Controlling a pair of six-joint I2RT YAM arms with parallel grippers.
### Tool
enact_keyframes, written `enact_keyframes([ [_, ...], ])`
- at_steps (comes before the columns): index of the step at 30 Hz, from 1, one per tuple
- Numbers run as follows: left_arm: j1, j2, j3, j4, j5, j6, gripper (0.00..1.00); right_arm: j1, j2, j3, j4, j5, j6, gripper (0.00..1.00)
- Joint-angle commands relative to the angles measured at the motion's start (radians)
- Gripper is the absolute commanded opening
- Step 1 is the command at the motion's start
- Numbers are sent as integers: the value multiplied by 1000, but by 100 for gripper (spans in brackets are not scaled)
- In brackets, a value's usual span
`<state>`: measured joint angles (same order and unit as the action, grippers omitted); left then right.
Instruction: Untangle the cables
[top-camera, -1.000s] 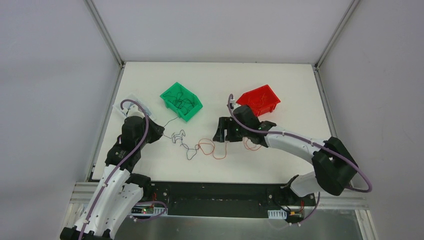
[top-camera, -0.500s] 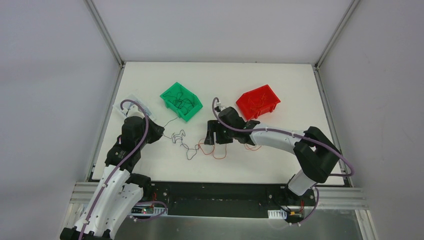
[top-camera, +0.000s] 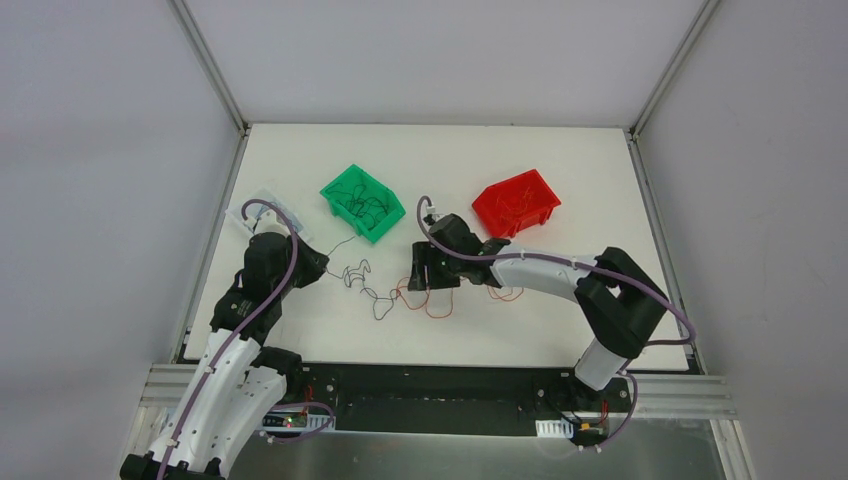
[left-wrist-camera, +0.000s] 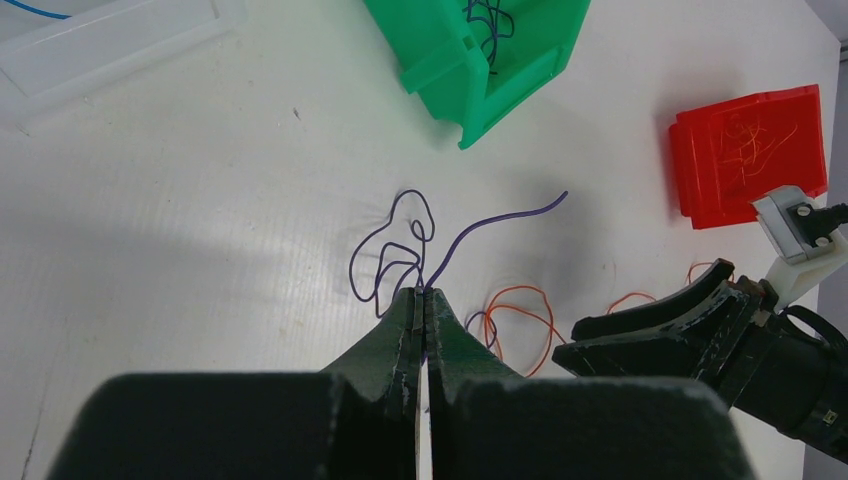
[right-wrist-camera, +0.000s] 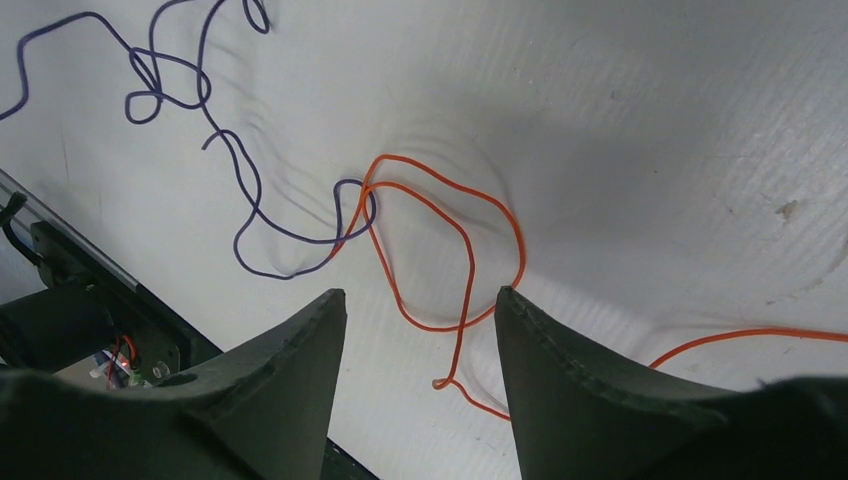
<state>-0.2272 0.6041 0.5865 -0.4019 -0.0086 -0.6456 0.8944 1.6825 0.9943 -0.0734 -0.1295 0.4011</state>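
A thin purple cable (left-wrist-camera: 385, 255) squiggles on the white table and hooks through an orange cable (right-wrist-camera: 470, 250) at one small loop. My left gripper (left-wrist-camera: 423, 293) is shut on the purple cable, which comes out of the pinched tips. In the top view it (top-camera: 322, 262) sits at the left end of the purple cable (top-camera: 357, 274). My right gripper (right-wrist-camera: 420, 293) is open and hovers over the orange loops, whose strand lies on the table between its fingers without being pinched. From above, the right gripper (top-camera: 425, 275) stands over the orange cable (top-camera: 430, 305).
A green bin (top-camera: 385, 222) holding dark cables stands behind the tangle, and a red bin (top-camera: 520, 195) with orange cables sits to its right. A clear tray (top-camera: 265, 205) lies at the table's left edge. The table's front edge is close below the orange loops.
My right arm has swung left from beside the red bin to over the orange loops, and its jaws have narrowed a little. The left arm has not moved.
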Motion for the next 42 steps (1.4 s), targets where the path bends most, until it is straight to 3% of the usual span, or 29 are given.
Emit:
enact_keyframes([
  [1,4,3,18,10,-11,9,0,13,-3,28,-82,34,4,59],
  [10,5,19,29,11,-21,11,0,13,-40,-21,-88,15,25,44],
  [18,5,10,32,9,-25,17,0,9,-36,-46,-47,-12,45,42],
  [20,4,10,33,8,-26,17,0,9,-14,-45,-32,-28,62,33],
  [23,5,11,36,4,-32,25,0,8,-26,-54,-31,5,83,0],
  [26,5,9,46,-10,-73,32,0,-26,-98,-96,-20,50,103,0],
  [33,5,10,88,-81,-259,-3,0,-320,-371,-285,-34,77,151,0],
  [38,5,16,136,-125,-359,10,0,-628,-634,-438,-51,74,177,0],
  [42,6,34,177,-155,-420,31,0,-856,-756,-499,-93,26,188,0],
])
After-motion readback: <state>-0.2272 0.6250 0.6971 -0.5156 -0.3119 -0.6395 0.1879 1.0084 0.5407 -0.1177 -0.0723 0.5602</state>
